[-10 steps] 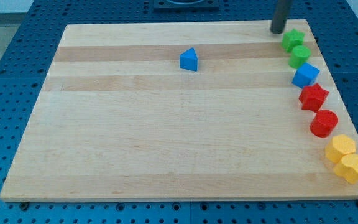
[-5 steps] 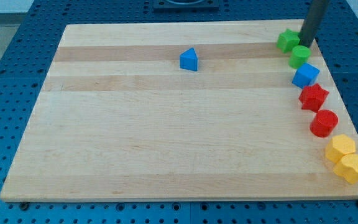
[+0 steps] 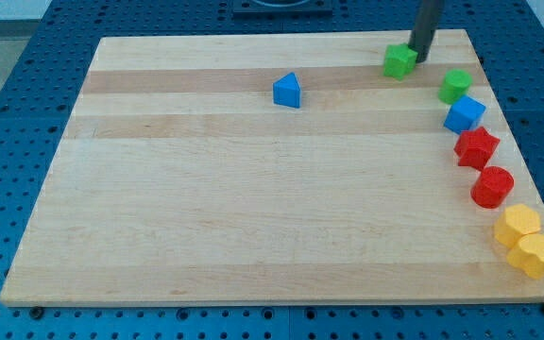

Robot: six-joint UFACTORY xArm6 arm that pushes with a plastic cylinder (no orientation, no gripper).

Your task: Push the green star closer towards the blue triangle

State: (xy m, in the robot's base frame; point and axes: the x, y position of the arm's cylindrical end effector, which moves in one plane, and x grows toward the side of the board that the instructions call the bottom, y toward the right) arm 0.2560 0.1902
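The green star lies near the view's top right on the wooden board. My tip touches the star's right side. The blue triangle lies further to the view's left and a little lower, well apart from the star.
Down the board's right edge runs a curved row: a green cylinder, a blue block, a red star, a red cylinder and two yellow blocks. A blue pegboard surrounds the board.
My tip went around to the star's right side and then moved left. The green star slid left, away from the green cylinder and nearer the blue triangle.
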